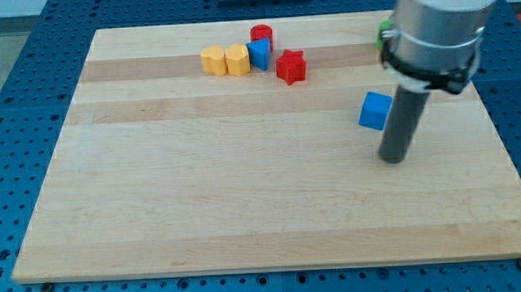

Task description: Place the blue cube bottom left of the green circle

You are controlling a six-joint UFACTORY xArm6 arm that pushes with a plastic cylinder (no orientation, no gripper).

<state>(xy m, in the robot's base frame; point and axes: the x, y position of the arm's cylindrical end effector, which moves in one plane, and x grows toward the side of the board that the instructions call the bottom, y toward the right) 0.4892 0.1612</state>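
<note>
One big wooden bench (246, 208) is seen, with lots of bare room across the view's bottom and left. One dark rod hangs down at the view's right; no pincer is on it, so nothing is gripped. My tip (392, 158) is placed just below and right of the one blue cube (375, 110). One green block (384, 30) peeks out by the top edge, mostly hidden. Near the top, two yellow blocks (224, 59), one red star (290, 66), one blue block (259, 54) and one red cylinder (262, 33) are bunched together.
</note>
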